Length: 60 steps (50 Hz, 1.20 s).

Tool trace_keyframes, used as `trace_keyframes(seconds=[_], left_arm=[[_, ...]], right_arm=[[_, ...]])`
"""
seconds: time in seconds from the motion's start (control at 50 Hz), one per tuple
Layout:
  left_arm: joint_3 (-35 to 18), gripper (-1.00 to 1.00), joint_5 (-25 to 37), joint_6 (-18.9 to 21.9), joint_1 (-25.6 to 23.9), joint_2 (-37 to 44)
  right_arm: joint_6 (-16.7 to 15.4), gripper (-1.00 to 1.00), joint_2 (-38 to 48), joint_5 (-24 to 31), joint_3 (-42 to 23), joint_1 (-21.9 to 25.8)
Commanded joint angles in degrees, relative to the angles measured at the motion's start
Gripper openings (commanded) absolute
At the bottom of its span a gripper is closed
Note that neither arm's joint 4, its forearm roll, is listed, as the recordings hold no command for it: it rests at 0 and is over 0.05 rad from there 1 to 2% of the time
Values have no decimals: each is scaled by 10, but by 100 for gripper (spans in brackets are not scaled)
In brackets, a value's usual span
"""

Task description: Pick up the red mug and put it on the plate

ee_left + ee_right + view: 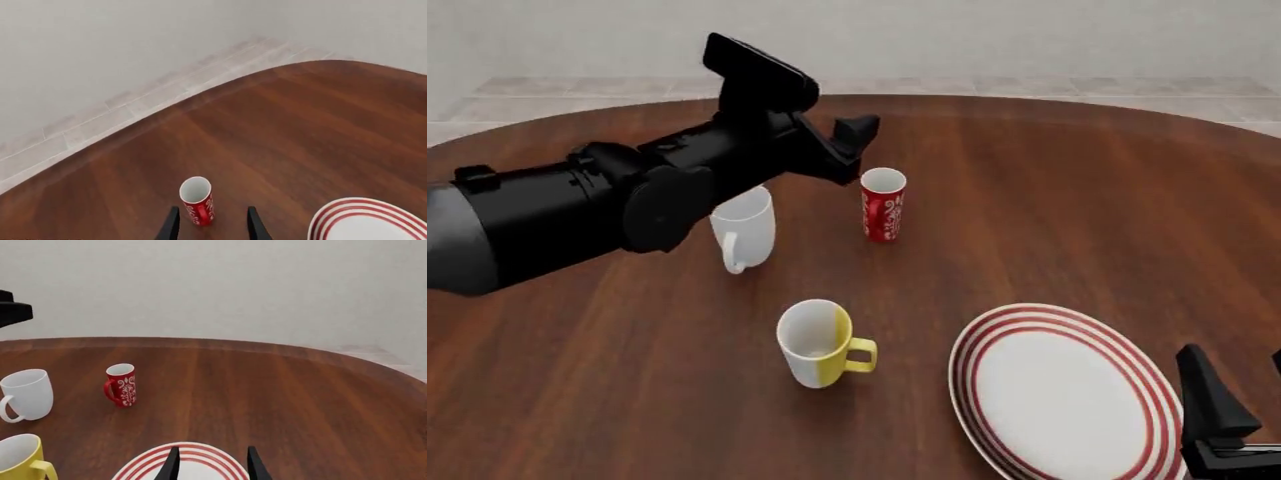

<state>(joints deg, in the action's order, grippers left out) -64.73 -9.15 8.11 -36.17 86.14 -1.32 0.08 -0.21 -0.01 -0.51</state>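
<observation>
On the wooden desk (1068, 200), the left arm's open fingers (181, 222) are still above and short of the upright red mug (882, 204); the right fingers (173, 465) are hovering open over the plate (1065, 392).

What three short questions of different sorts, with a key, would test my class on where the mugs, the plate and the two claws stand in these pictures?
1. True or false: the red mug already stands on the plate.
2. Multiple choice: which mug stands nearest the plate? A the red mug; B the white mug; C the yellow-and-white mug.
3. Fill in: the left claw is open, with the red mug standing upright beyond its ____.

Key
1. False: it stands on the table, apart from the plate.
2. C.
3. Fingers. The right claw is also open, above the plate's rim.
</observation>
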Motion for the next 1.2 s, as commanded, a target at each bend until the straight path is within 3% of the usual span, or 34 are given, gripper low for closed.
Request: trace_keyframes(seconds=[0.02, 1.2], left_arm=[[-39, 100, 13, -11, 7, 50], [-104, 100, -6, -32, 28, 198]], right_arm=[[-1, 100, 0, 0, 0, 1], [-4, 100, 0, 1, 0, 0]])
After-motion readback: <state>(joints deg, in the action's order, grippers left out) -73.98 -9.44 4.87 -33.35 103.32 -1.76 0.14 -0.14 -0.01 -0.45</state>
